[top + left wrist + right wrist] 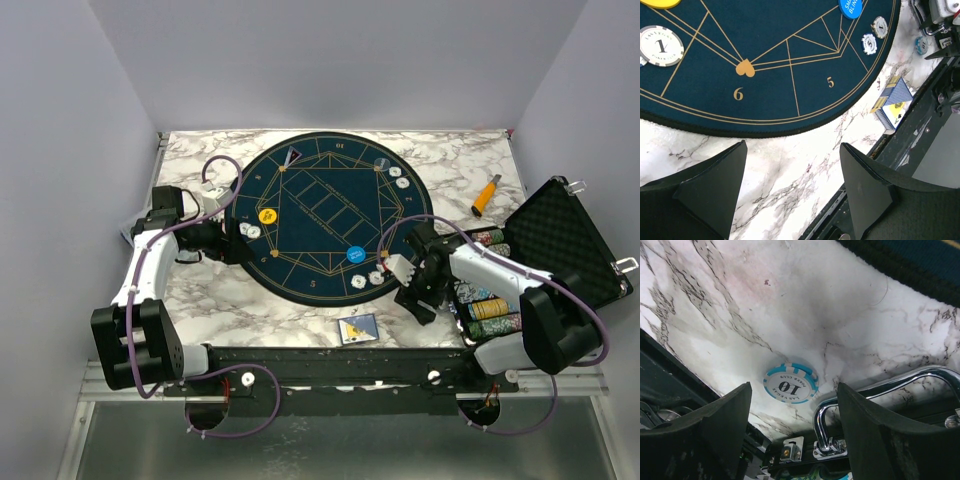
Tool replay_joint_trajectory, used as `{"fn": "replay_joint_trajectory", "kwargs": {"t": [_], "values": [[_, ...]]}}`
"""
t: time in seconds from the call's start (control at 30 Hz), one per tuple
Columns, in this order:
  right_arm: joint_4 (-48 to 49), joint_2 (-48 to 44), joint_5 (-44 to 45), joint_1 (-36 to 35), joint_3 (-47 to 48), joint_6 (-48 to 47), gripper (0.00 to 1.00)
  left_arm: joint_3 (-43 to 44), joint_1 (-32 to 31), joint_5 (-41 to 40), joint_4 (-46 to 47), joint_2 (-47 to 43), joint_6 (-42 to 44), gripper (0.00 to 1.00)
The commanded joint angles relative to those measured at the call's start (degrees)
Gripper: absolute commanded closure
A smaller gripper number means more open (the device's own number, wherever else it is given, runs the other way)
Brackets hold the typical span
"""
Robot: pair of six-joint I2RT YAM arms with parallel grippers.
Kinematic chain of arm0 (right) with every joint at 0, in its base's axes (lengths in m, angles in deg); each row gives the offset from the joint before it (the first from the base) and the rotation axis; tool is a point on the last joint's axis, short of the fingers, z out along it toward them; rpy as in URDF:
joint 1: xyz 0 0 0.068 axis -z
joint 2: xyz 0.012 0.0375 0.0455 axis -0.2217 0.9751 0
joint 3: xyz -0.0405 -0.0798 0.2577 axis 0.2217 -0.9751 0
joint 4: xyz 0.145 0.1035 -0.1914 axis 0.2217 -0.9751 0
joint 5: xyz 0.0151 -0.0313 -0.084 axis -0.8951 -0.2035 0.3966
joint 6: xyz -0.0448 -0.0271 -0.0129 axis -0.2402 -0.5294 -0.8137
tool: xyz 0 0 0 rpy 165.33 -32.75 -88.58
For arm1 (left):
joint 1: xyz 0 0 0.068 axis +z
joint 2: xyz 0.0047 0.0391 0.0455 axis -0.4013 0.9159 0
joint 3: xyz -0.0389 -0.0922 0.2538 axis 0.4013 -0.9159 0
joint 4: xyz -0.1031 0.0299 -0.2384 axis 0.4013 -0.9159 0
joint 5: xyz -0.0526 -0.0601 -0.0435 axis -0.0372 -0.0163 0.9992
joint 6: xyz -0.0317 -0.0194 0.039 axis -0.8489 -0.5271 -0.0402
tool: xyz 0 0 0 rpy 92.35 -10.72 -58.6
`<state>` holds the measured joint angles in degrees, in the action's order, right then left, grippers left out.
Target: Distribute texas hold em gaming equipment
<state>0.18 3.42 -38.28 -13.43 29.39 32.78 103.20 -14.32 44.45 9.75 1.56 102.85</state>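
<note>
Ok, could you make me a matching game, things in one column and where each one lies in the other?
Things:
1 yellow disc
2 chip marked 10
3 card pack
4 orange-handled tool

Places:
A marble table, near edge
B on the dark mat
C marble, far right
D marble, below the right gripper, its fingers open

Pairs: 1-B; 2-D; 3-A; 4-C
</note>
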Motion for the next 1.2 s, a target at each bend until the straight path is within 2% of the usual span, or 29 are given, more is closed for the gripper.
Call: {"fn": "replay_joint_trajectory", "kwargs": {"t": [0.0,0.2,0.53,0.93,1.17], "values": [[0.0,-0.7,2.3,0.1,-1.2,-0.8,0.27,0.3,-0.2,-0.5,0.6,0.5,0.0,0.23],[0.0,-0.3,2.8,-0.1,-1.2,-1.0,0.28,0.3,-0.2,-0.6,0.7,0.2,-0.1,0.23],[1.1,-0.7,4.4,-0.9,-1.4,-0.4,0.42,0.5,-0.2,-0.7,0.7,0.3,-0.4,0.23],[1.1,-1.0,3.0,-1.1,-1.1,-0.3,0.5,0.4,-0.2,-0.9,0.9,0.3,-0.5,0.23],[0.5,-1.6,1.8,-1.0,0.1,-0.2,0.58,0.5,-0.2,-1.0,0.9,0.4,-0.5,0.23]]}}
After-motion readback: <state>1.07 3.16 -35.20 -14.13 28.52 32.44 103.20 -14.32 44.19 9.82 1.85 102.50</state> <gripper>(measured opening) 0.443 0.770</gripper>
